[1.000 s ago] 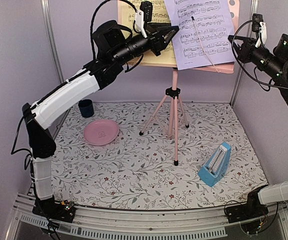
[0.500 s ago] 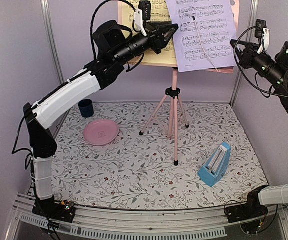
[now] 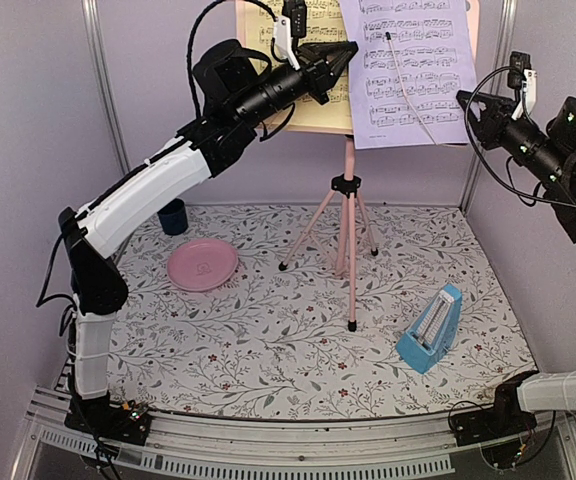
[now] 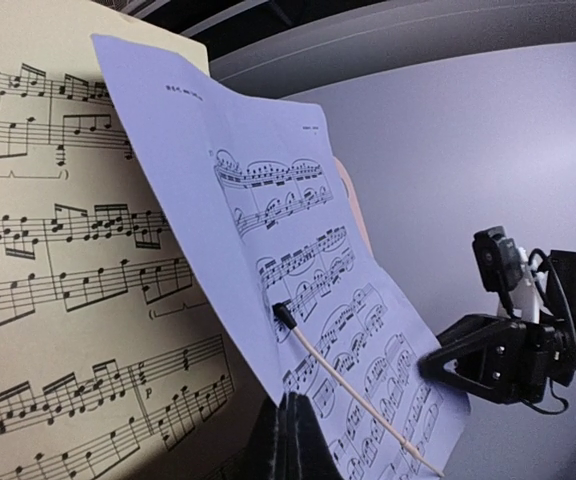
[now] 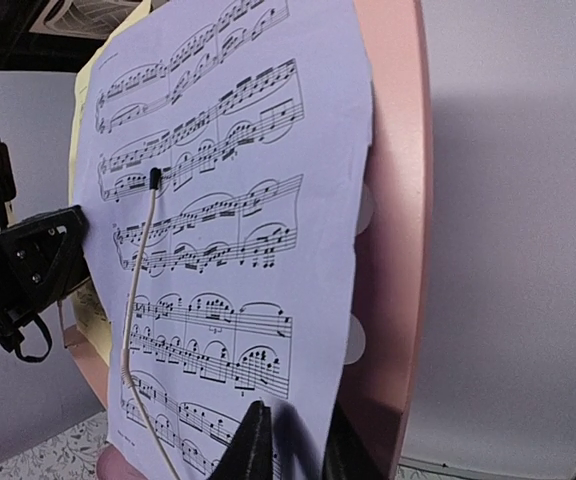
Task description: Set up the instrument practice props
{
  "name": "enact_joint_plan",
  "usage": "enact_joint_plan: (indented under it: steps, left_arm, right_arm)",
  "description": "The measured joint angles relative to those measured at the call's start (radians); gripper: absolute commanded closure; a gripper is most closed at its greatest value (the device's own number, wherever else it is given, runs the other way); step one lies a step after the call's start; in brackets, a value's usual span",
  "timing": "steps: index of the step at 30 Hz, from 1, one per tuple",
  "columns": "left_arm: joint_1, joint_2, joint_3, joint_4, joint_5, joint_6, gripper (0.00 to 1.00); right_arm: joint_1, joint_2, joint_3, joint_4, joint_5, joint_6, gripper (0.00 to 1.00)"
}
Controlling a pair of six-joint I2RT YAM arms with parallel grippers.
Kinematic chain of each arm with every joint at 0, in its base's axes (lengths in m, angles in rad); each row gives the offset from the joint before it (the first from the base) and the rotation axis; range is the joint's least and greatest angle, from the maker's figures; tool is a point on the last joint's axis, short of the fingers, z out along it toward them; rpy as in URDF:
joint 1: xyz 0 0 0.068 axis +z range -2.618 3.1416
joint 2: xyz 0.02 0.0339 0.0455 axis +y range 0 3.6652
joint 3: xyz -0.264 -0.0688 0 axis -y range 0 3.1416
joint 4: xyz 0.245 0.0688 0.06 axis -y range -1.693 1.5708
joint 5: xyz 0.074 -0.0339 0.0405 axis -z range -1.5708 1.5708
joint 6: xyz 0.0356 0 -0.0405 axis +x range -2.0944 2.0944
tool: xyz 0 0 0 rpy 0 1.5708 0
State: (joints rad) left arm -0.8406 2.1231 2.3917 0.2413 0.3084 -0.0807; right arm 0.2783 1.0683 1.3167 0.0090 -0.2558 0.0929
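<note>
The pink tripod music stand [image 3: 348, 230] stands at the back, its perforated desk [image 5: 393, 200] at the top. The yellow sheet [image 3: 318, 110] lies on the desk's left half, the lavender sheet [image 3: 413, 70] on its right half, partly over the yellow one [image 4: 58, 300]. My left gripper [image 3: 353, 50] is shut on the lavender sheet's left edge [image 4: 268, 300], about midway up, which lifts off the yellow sheet. My right gripper [image 3: 461, 98] is open, its fingers [image 5: 253, 445] on either side of the lavender sheet's right edge, above the corner [image 5: 308, 380]. The blue metronome [image 3: 431, 328] stands on the mat at the right front.
A thin white baton [image 3: 408, 85] with a dark grip rests across the lavender sheet. The round pink plate [image 3: 202, 265] and the dark blue cup [image 3: 172, 215] sit at the mat's left. Lilac walls and metal posts [image 3: 103, 100] enclose the back and sides.
My left gripper has moved a little right and up with the lavender sheet's left edge, so the sheet stands straighter and further right. My right gripper has dropped slightly along the sheet's right edge.
</note>
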Motion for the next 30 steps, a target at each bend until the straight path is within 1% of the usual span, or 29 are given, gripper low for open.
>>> enact_joint_plan:
  steps: [2,3,10,13,16,18,22,24,25,28,30]
  left_arm:
    - [0.000,0.000,0.002,-0.001,0.001,0.001,1.00]
    - [0.000,0.000,0.002,-0.002,0.001,0.002,1.00]
    - [0.000,0.000,0.003,-0.006,0.002,0.006,1.00]
    - [0.000,0.000,0.004,-0.008,0.004,0.010,1.00]
    - [0.000,0.000,0.005,-0.011,0.006,0.010,1.00]
    - [0.000,0.000,0.005,-0.012,0.008,0.011,1.00]
    - [0.000,0.000,0.005,-0.014,0.013,0.016,1.00]
    - [0.000,0.000,0.005,-0.014,0.014,0.018,1.00]
    - [0.000,0.000,0.005,-0.014,0.014,0.018,0.97]
    - [0.000,0.000,0.005,-0.015,0.013,0.019,0.86]
    - [0.000,-0.002,-0.002,-0.013,0.011,0.019,0.82]
  right_arm:
    - [0.000,0.006,0.008,-0.004,-0.013,0.007,0.69]
    - [0.000,0.016,0.023,-0.008,-0.017,0.003,0.68]
    - [0.000,0.083,0.155,-0.039,-0.019,0.001,0.67]
    - [0.000,0.111,0.212,-0.053,-0.019,0.001,0.69]
    - [0.000,0.140,0.255,-0.063,-0.019,0.001,0.73]
    - [0.000,0.157,0.274,-0.070,-0.019,0.001,0.79]
    - [0.000,0.179,0.289,-0.076,-0.016,0.001,1.00]
    - [0.000,0.184,0.289,-0.077,-0.015,0.005,1.00]
    - [0.000,0.186,0.289,-0.077,-0.013,0.011,1.00]
    - [0.000,0.183,0.275,-0.060,-0.007,0.016,1.00]
    - [0.000,0.172,0.246,-0.036,-0.002,0.020,1.00]
